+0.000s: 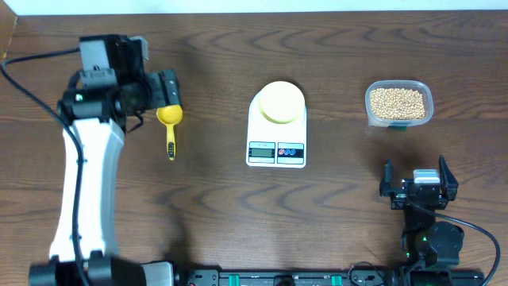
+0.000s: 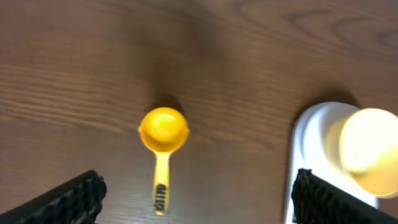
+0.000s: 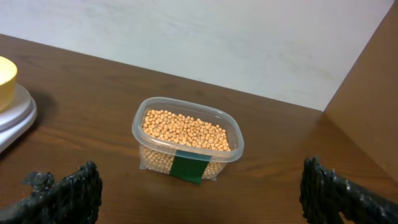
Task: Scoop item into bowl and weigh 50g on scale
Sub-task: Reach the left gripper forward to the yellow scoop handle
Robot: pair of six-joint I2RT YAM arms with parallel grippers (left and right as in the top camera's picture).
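Counting one bowl (image 1: 281, 102) on one scale (image 1: 276, 152) | one tub (image 1: 399, 123) of beans (image 1: 398, 102) | one scoop (image 1: 169, 121) | left gripper (image 1: 173, 89), right gripper (image 1: 416, 168) spread

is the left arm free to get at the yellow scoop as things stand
Probably yes: the open left hand faces the small yellow plastic scoop, which lies alone on the brown wooden table.

Beans (image 1: 398, 102): small, round, tan; heaped in clear rectangular tub (image 1: 369, 104) with green label on near wall; tub upright on bench (image 1: 214, 79), right of scale, well apart.
Bowl (image 1: 282, 102): pale yellow, round, upright; sits on far end of scale platform.
Scale (image 1: 276, 151): white rounded rectangle, flat at bench centre; grey display plus red and blue buttons at near end; reading too small to tell.
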